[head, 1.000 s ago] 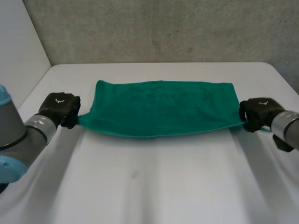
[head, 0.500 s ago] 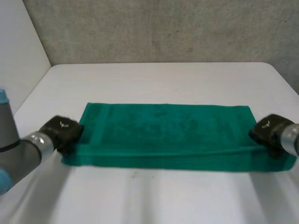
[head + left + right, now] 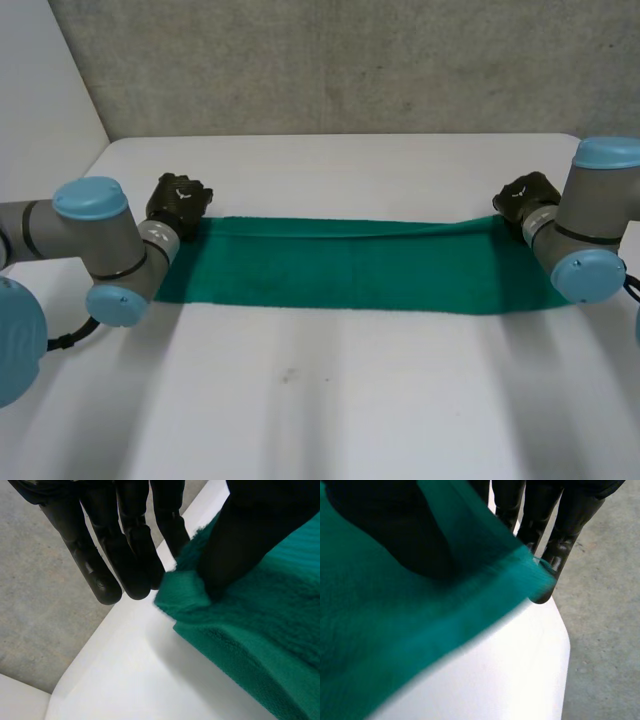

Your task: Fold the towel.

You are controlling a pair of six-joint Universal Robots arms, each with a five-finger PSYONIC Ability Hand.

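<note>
A green towel lies on the white table as a long narrow strip, doubled over along its length. My left hand is at the strip's far left corner. In the left wrist view its thumb presses the towel corner against straight fingers. At the far right corner is my right hand. There the thumb lies on top of the towel, its fingers are under the edge, and the cloth is pinched between them.
A grey wall rises behind the table's far edge. The table's left and right edges run close to each hand. Both arms lie low over the table beside the towel's ends.
Both hands have carried the towel's edge from the near side away to the far side. The towel went from a wide spread to a narrow doubled strip.
</note>
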